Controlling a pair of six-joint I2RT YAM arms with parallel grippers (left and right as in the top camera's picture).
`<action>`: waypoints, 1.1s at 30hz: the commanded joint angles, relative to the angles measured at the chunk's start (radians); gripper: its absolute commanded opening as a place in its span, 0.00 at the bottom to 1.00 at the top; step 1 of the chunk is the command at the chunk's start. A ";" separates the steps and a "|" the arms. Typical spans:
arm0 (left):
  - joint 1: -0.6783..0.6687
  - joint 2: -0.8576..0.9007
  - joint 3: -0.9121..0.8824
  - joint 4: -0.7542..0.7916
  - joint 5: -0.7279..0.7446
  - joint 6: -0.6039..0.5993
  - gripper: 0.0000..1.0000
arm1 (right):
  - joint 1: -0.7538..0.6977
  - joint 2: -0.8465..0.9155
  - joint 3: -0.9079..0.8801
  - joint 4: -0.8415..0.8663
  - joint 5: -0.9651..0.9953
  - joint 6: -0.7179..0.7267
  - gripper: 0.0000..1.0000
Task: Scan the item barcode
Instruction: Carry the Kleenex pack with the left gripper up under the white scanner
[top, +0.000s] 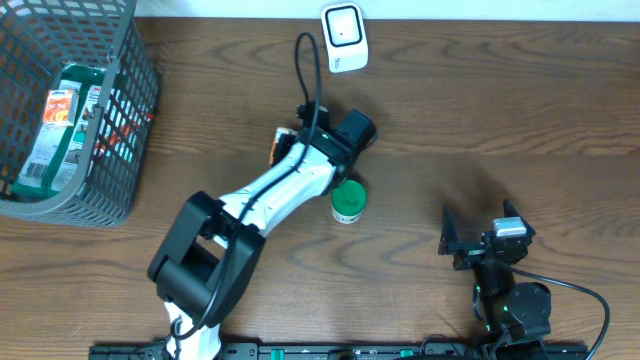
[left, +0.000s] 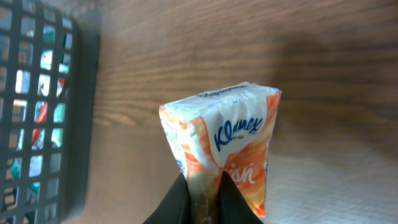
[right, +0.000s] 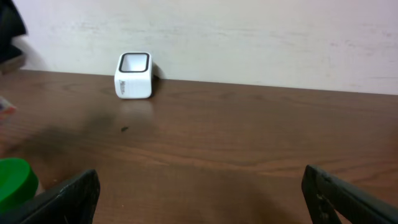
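Your left end effector (left: 203, 182) is pinched on the pack (left: 227, 134) mid-desk (top: 500, 120). Next, likely set it back down on the desk. Your right end effector (right: 202, 199) stands wide, empty.

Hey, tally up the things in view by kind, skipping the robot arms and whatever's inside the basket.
Basket: 1
Tissue pack: 1
Green-lidded tub: 1
Scanner: 1
Total: 4
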 joint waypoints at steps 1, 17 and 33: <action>-0.016 0.023 0.011 0.038 -0.077 0.010 0.07 | -0.004 0.000 -0.001 -0.003 0.010 0.017 0.99; -0.012 0.142 0.009 0.117 -0.076 0.069 0.08 | -0.004 0.000 -0.001 -0.004 0.010 0.017 0.99; -0.009 0.141 0.009 0.141 -0.039 0.069 0.43 | -0.004 0.000 -0.001 -0.004 0.010 0.017 0.99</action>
